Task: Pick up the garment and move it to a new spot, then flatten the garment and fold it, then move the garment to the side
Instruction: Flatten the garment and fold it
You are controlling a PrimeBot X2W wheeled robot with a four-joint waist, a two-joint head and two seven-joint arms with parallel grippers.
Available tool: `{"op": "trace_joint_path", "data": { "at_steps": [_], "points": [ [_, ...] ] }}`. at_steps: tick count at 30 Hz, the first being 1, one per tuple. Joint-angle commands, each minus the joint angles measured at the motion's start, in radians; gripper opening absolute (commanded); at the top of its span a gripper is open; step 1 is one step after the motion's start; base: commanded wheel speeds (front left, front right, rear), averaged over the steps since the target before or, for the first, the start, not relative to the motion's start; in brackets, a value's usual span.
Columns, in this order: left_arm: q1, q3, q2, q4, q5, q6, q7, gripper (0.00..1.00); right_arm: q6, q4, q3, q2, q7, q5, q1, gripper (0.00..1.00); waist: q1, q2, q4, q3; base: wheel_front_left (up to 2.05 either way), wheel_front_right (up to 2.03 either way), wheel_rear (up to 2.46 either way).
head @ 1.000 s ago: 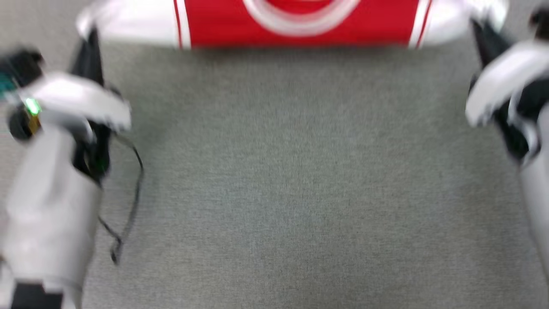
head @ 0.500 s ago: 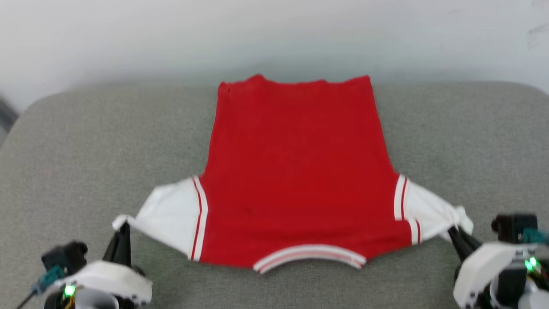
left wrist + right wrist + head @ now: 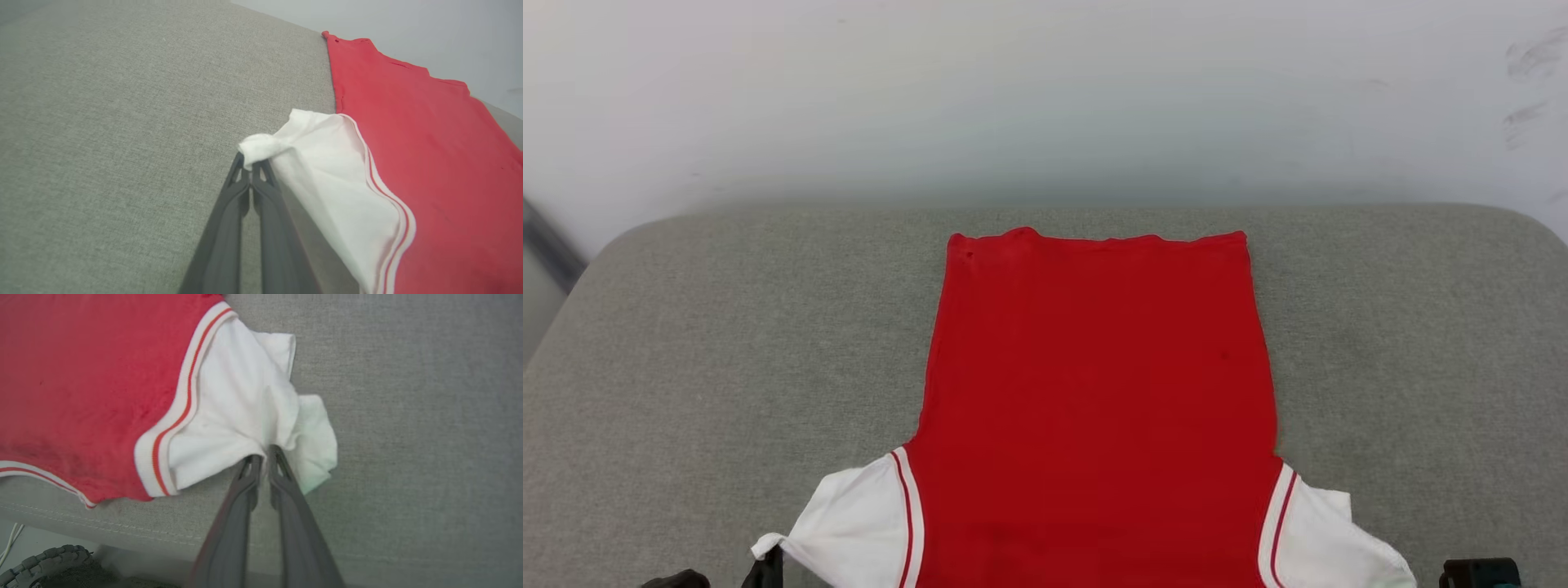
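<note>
The garment [image 3: 1094, 408] lies flat on the bench [image 3: 686, 327]. Its long axis runs from the near edge to the hem [image 3: 1094, 238] close to the far edge, about midway between the side edges. The left tool [image 3: 250, 165] is pressed together on the tip of the left sleeve [image 3: 327, 171]. The right tool [image 3: 263, 453] pinches the bunched right sleeve [image 3: 237, 400] just inside the near edge. The tools flank the red body, one on each side and equally near, so the coming fold probably carries the sleeves inward or the near end toward the hem.
</note>
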Motion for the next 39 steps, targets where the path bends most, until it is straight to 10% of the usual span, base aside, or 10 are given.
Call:
{"op": "trace_joint_path", "data": {
  "at_steps": [1, 10, 27, 39],
  "points": [
    [0.008, -0.004, 0.009, -0.017, 0.009, 0.008, 0.003, 0.00, -0.002, -0.011, -0.002, 0.001, 0.009, 0.006, 0.000, 1.00, 0.0003, -0.0001, 0.005, 0.001, 0.00, 0.00, 0.00],
    [-0.049, -0.031, 0.027, -0.133, 0.055, 0.029, 0.019, 0.00, -0.001, -0.075, -0.085, -0.026, 0.018, 0.016, -0.196, 1.00, 0.0003, -0.0001, 0.032, 0.055, 0.00, 0.00, 0.00],
    [-0.350, -0.127, -0.038, -0.240, 0.124, -0.042, -0.026, 0.00, -0.001, 0.359, -0.167, -0.159, 0.310, 0.025, -0.977, 1.00, 0.0003, -0.0001, 0.203, 0.433, 0.00, 0.00, 0.00],
    [-0.475, -0.176, -0.094, -0.225, 0.152, -0.103, -0.066, 0.00, -0.001, 0.505, -0.157, -0.202, 0.466, -0.013, -1.219, 1.00, 0.0003, -0.0001, 0.313, 0.588, 0.00, 0.00, 0.00]
  ]
}}
